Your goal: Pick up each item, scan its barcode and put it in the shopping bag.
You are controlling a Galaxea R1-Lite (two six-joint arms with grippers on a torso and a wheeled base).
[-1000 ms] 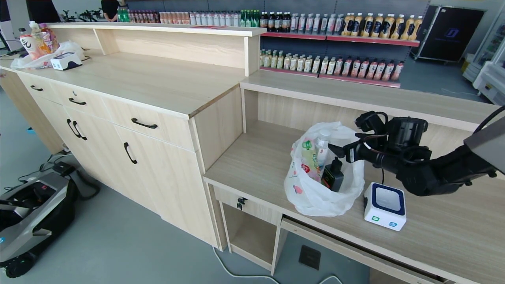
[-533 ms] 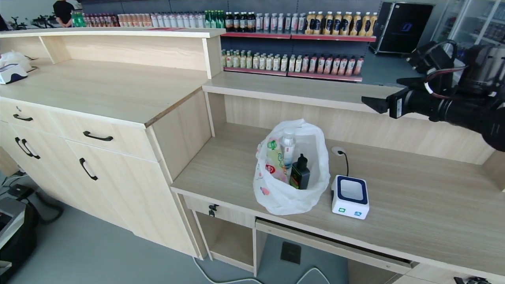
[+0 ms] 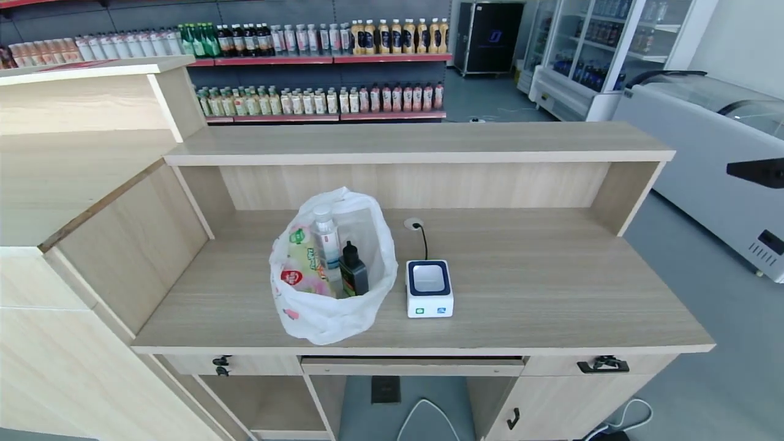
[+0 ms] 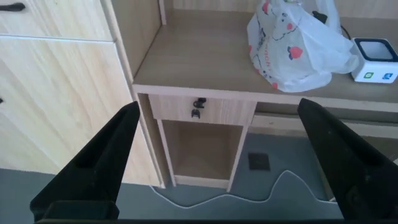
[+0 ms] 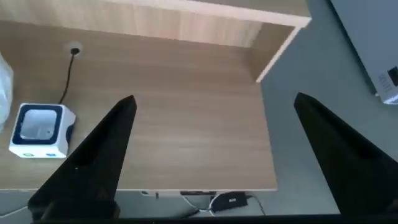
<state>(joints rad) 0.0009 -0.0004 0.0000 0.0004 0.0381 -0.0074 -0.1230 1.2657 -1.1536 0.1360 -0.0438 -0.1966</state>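
A white plastic shopping bag (image 3: 331,306) stands on the lower wooden counter (image 3: 539,288). It holds a clear bottle (image 3: 324,236), a dark bottle (image 3: 353,271) and a green and pink pouch (image 3: 302,260). The white and blue barcode scanner (image 3: 430,288) sits just right of the bag, its cable running to a hole behind it. My right gripper (image 5: 211,162) hangs open and empty above the counter's right half, well right of the scanner (image 5: 40,130); one black fingertip (image 3: 756,173) pokes in at the far right. My left gripper (image 4: 217,168) is open and empty, low in front of the counter, with the bag (image 4: 298,46) beyond it.
A taller counter (image 3: 67,165) adjoins on the left, and a raised shelf (image 3: 416,144) runs along the back. Drawers and an open cubby (image 4: 202,149) lie under the counter. Drink shelves (image 3: 318,61) and a chest freezer (image 3: 704,141) stand behind and to the right.
The head camera has swung to the right. My right arm has pulled away from above the bag, out to the right edge. Bag and scanner have stayed in place.
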